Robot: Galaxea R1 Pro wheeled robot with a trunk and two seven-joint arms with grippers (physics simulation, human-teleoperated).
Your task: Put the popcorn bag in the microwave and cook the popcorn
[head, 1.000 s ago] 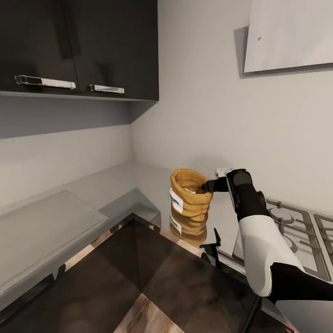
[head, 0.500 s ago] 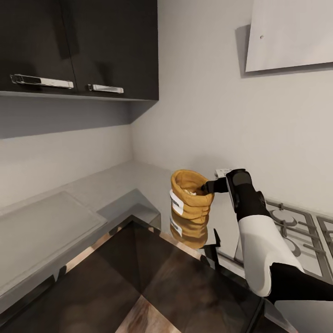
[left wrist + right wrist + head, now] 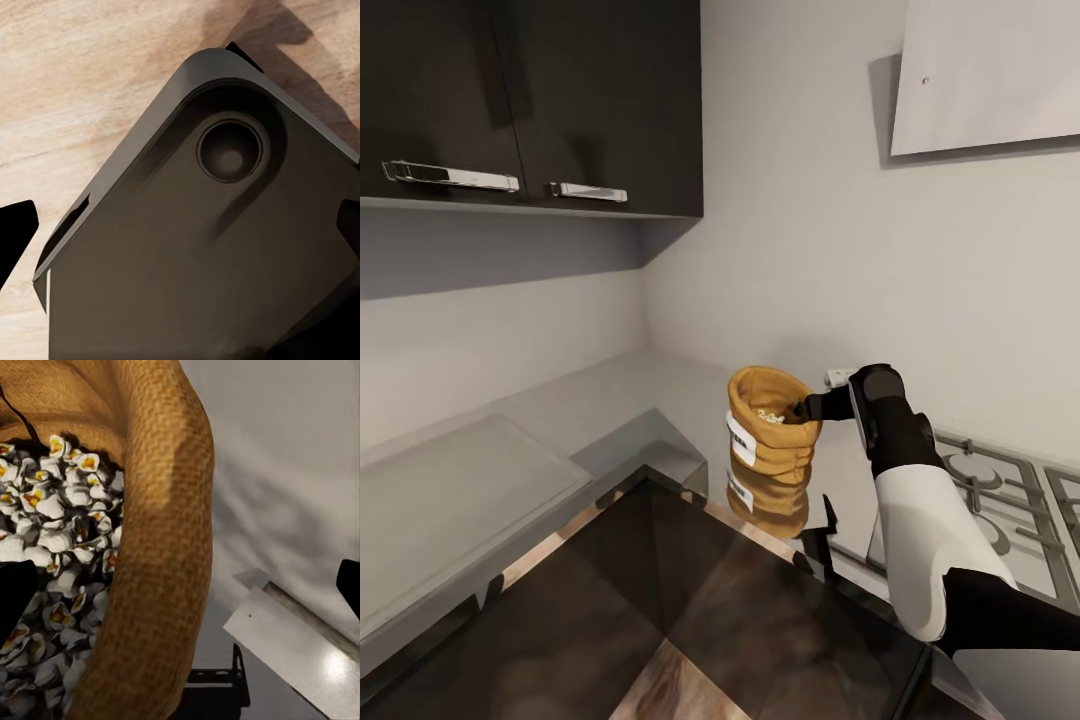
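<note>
**Robot Reaching Around Popcorn Bag's Rim at Kitchen Counter, Microwave Step Yet to Come**

At far left, dark wall cabinets (image 3: 530,105) are hanging over the grey countertop (image 3: 510,440), which is running along the wall toward the corner. Nearer the onlooker, a dark glossy surface with wood-coloured patches (image 3: 690,610) is catching reflections. At centre, the popcorn bag (image 3: 768,425) is standing upright on or just above the countertop, its mirror image showing directly below it; whether its base is touching the slab is hard to tell. The right gripper (image 3: 807,405) is reaching in from the right and holding its open fingers around the bag's rolled rim, one finger inside the mouth and one outside. The right wrist view is looking down the rim (image 3: 161,547) onto the popcorn (image 3: 56,555), pale bits with yellow centres heaped inside. Further right, a gas hob (image 3: 1000,500) is sitting beside the arm. The left wrist view is looking at a dark part of the robot over a wood-grained surface (image 3: 82,82); whether the left gripper is spread or pressed together cannot be told.

By these pictures the job is barely begun: the bag is not yet grasped, while carrying it to the microwave, loading it and heating are all left.
</note>
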